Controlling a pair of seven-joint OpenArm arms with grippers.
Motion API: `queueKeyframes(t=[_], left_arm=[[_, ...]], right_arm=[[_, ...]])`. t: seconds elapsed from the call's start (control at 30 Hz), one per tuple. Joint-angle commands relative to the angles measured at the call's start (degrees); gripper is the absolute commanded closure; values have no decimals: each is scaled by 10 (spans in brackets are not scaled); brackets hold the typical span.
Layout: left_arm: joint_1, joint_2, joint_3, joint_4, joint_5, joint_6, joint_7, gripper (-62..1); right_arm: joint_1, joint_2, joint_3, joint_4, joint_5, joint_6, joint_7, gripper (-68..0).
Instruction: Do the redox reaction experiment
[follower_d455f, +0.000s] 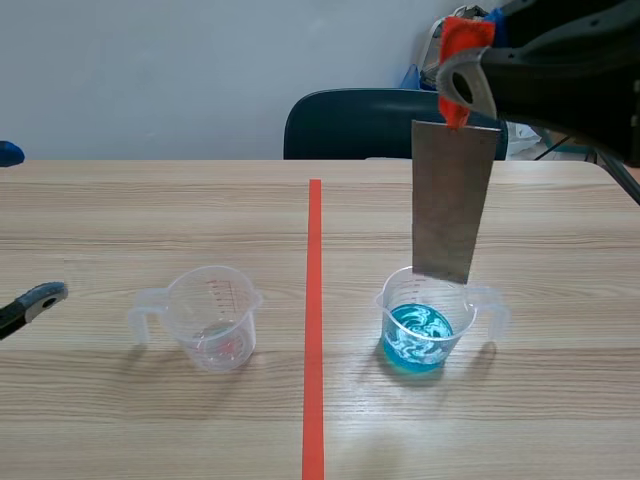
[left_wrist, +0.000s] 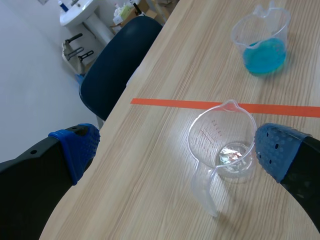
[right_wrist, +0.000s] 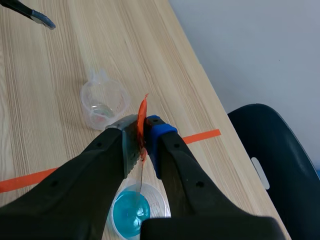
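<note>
Your right gripper (right_wrist: 142, 132) pinches the orange-taped top of a grey metal strip (follower_d455f: 452, 200), hanging it upright over the measuring cup of blue solution (follower_d455f: 418, 330), apparently for dipping. Your left gripper (left_wrist: 177, 149) sits spread, short of the near-empty clear cup (left_wrist: 222, 145).

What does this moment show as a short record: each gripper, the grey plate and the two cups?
Right gripper: shut on the orange-red taped top of a flat grey metal plate
Plate: hangs nearly upright, with its lower edge at the rim of the clear plastic measuring cup of blue liquid
Left gripper: open, holding nothing
Second clear plastic cup: across the orange-red tape line from the blue one, apart from the left gripper, with what looks like a little clear liquid at its bottom
Stage: plate not yet dipped in the blue liquid, judging by the scene view
</note>
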Motion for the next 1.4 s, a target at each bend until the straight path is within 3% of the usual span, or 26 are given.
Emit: queueKeyframes(t=[0.0,0.3,0.5,0.67,0.87,1.37], left_arm=[[-4,12,-3,3,-8,3,-3,-623],[-4,49,-3,3,-8,-2,-16,-623],[-4,50,-3,3,-7,-46,-59,-623],[-4,50,-3,3,-5,-55,-59,-623],[-4,50,-3,3,-1,-93,-76,-623],[-4,50,-3,3,-1,-92,-69,-623]], right_arm=[[6,3,5,-26,17,14,19,-10],[24,3,7,-102,16,19,80,-10],[52,3,6,-110,16,19,82,-10],[52,3,-2,-110,16,19,84,-10],[52,3,-23,-110,16,19,80,-10],[51,3,-47,-110,12,19,61,-10]])
